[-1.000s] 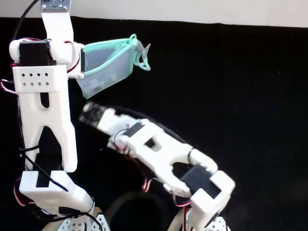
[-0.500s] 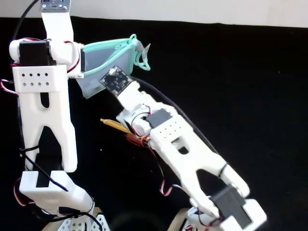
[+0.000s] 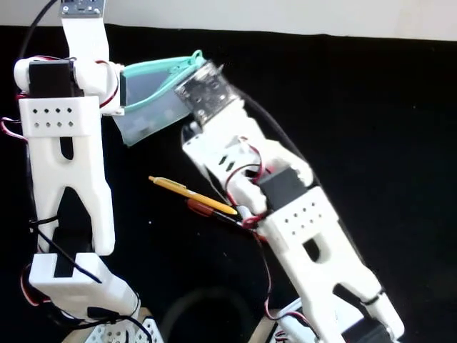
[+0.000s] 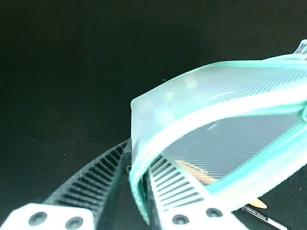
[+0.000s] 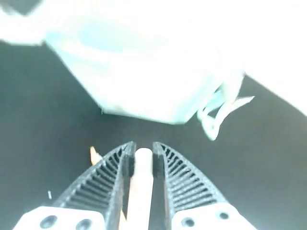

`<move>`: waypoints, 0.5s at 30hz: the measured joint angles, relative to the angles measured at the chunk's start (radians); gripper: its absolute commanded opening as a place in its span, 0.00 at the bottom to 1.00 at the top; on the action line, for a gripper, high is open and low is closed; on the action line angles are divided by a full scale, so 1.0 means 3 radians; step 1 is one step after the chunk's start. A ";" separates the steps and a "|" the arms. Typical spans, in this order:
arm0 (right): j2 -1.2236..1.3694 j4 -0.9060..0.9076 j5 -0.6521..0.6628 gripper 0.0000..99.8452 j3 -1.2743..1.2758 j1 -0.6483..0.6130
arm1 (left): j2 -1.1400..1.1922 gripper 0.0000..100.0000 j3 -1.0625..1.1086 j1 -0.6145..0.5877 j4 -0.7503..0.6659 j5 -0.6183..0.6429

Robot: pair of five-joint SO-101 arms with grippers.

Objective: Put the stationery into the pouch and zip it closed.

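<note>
A pale stick (image 5: 140, 182) is gripped by the right pincer (image 5: 142, 145) and pointed lengthwise at the pouch (image 5: 144, 86) just ahead. The pouch is clamped by the left pincer (image 4: 136, 160).

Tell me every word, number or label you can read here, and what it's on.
Nothing here can be read.
On the black pen: a line of small print, too small to read.
On the pouch: no print.
On the yellow pen: none to be seen.
On the white stick in the right gripper: none to be seen.
</note>
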 measured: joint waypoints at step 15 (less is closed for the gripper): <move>0.0215 -0.0169 -0.0762 0.01 -0.1406 0.0000 | 0.0107 0.01 -0.0031 0.0031 -0.0010 0.0000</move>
